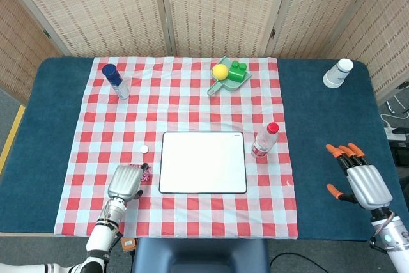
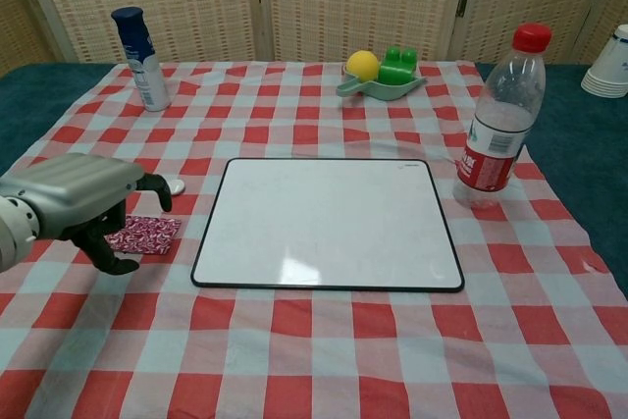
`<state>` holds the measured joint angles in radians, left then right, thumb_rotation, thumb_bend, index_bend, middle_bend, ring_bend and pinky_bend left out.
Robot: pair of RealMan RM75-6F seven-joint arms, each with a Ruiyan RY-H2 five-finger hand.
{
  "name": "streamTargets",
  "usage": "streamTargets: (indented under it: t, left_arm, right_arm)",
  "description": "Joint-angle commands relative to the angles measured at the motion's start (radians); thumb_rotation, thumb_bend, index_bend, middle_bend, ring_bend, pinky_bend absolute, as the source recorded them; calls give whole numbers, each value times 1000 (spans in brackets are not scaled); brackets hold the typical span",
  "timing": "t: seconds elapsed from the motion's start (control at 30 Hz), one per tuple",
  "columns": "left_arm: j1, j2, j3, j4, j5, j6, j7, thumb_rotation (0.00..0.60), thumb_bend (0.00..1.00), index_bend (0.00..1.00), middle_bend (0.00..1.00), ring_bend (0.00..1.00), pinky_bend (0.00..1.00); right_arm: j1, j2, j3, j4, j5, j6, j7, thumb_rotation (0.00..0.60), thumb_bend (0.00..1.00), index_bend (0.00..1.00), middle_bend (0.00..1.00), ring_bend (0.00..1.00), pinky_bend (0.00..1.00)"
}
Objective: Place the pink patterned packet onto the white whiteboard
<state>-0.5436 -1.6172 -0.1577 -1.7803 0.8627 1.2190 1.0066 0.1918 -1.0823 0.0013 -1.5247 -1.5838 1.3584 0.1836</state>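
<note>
- The left hand [image 2: 83, 205] was seen at the lower left of the chest view, fingers curled but apart over the packet [image 2: 147, 234]; nothing was held.
- The packet was found flat on the cloth, just left of the whiteboard [image 2: 329, 223]; grasping, lifting and placing were judged undone.
- The right hand [image 1: 361, 180], lower right of the head view, was spread wide and empty.

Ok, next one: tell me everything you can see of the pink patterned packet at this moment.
The pink patterned packet is a small, flat rectangle printed in pink, red and white, looking like a soft wrapper. It lies flat on the checked tablecloth, just left of the whiteboard and apart from it. The left hand hangs over its left part, fingers curled around it; whether they touch it cannot be told. The head view shows only its right edge.
</note>
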Motion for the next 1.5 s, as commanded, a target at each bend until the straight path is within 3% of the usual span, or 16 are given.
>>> streamTargets:
  t: [0.03,0.67,1.5]
  left_arm:
    - [-12,-14,5,21,1,6,-7,600,241,302,1000,1000,1000]
    - [-44,-22,65,149,55,16,-37,600,240,302,1000,1000,1000]
    - [-85,-38,53,232,-20,-43,-70,600,240,292,1000,1000,1000]
  right_arm:
    - [-1,1,0,0,0,1,2,600,211,37,140,30,74]
    - [1,-2,3,1,6,-2,-3,600,212,37,140,30,74]
    - [3,-5,9,7,18,-9,-3,600,212,37,140,29,74]
